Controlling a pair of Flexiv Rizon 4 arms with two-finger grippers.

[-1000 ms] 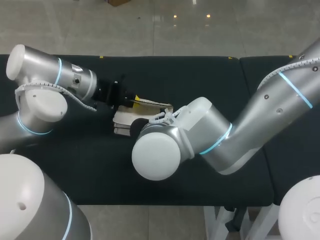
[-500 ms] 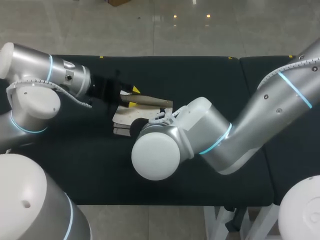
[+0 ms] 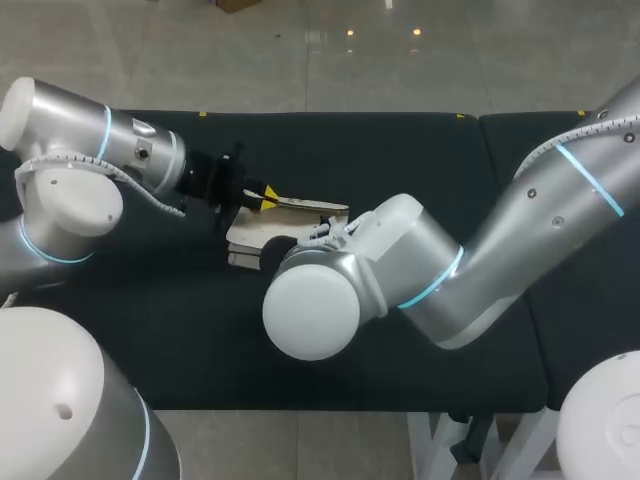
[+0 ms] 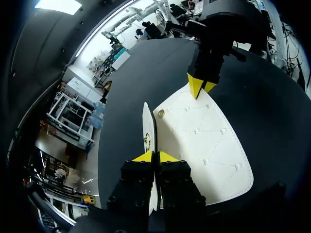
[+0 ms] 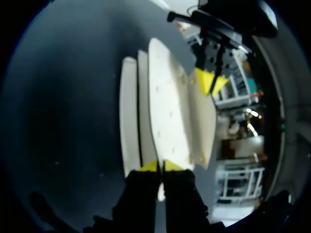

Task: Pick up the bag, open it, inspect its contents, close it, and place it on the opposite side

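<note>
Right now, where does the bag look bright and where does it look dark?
Left wrist view: the bag is brightly lit, cream-white against the black table. Right wrist view: it looks dimmer and greyer. Head view: only a small pale part shows beside the right arm, whose white shell catches the light.

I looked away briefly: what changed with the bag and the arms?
The left gripper, jaws shut on the flap of the bag, shifted slightly toward its own side and raised the flap until it stands on edge. The right gripper stayed shut on the bag; its arm did not move.
</note>
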